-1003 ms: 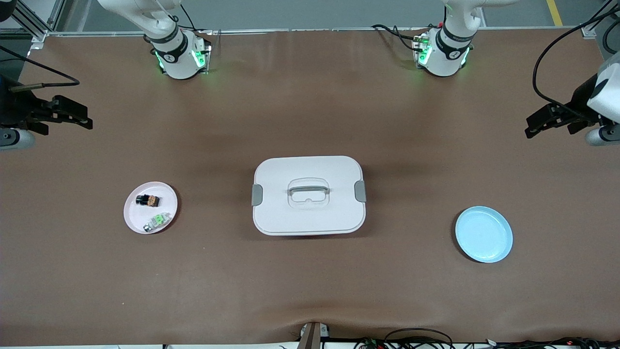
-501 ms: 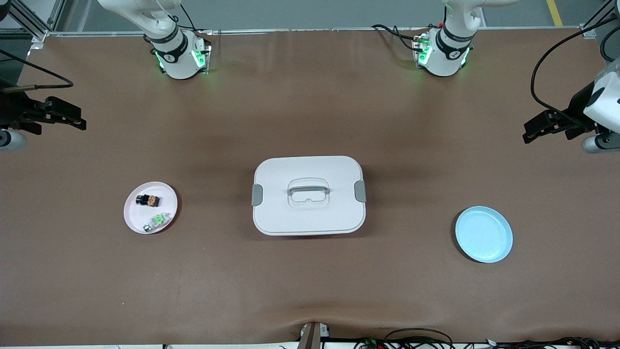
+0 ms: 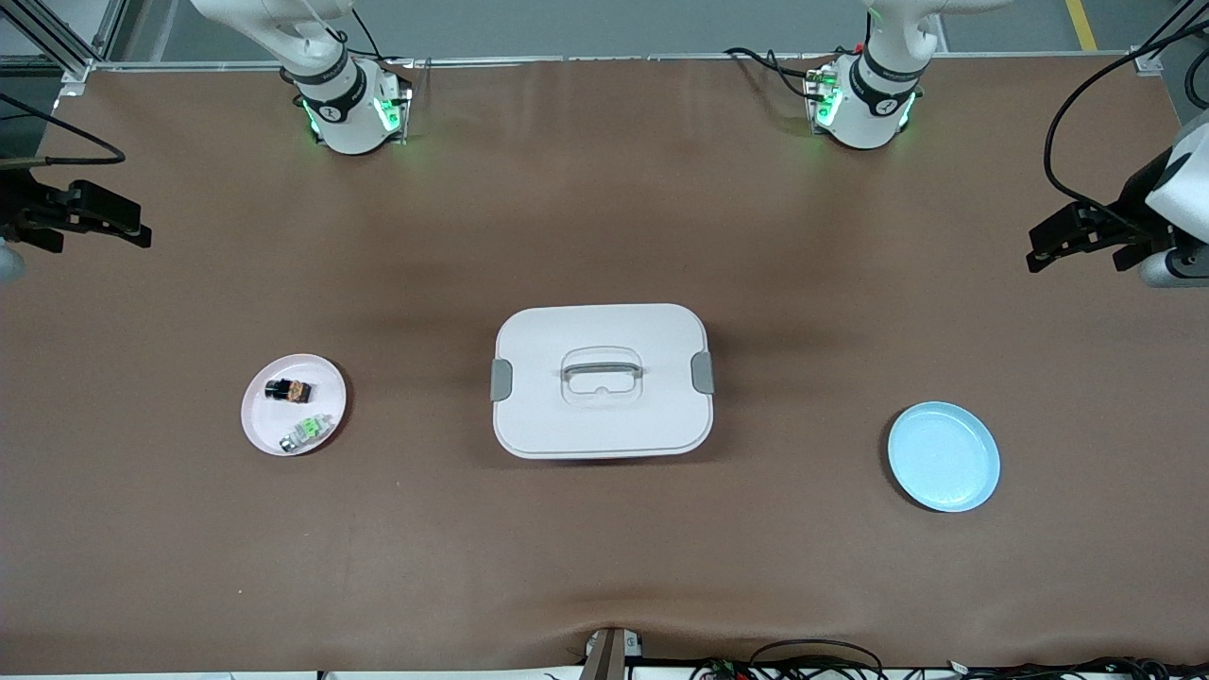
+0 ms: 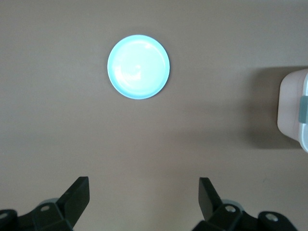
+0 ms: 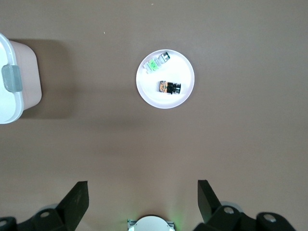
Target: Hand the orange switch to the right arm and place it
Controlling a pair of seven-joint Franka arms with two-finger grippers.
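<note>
The orange switch (image 3: 290, 389) lies on a small pink plate (image 3: 262, 427) toward the right arm's end of the desk (image 3: 604, 567), just beside a silvery part with a green face (image 3: 307, 432). Both end effectors hang high over the desk's ends — the left end effector (image 4: 142, 204) and the right end effector (image 5: 142, 204) each with fingers spread wide, empty. A white lidded box (image 3: 602, 380) sits mid-desk; a blue plate (image 3: 944, 456) lies toward the left arm's end.

The table (image 3: 604, 208) wears a matt brown covering, smooth but faintly rippled near the front edge. The lidded box (image 3: 602, 380) looks like smooth white plastic with grey clips, and the blue plate (image 3: 943, 456) is glossy. The pink plate (image 3: 293, 404) looks smooth, with a duller sheen.
</note>
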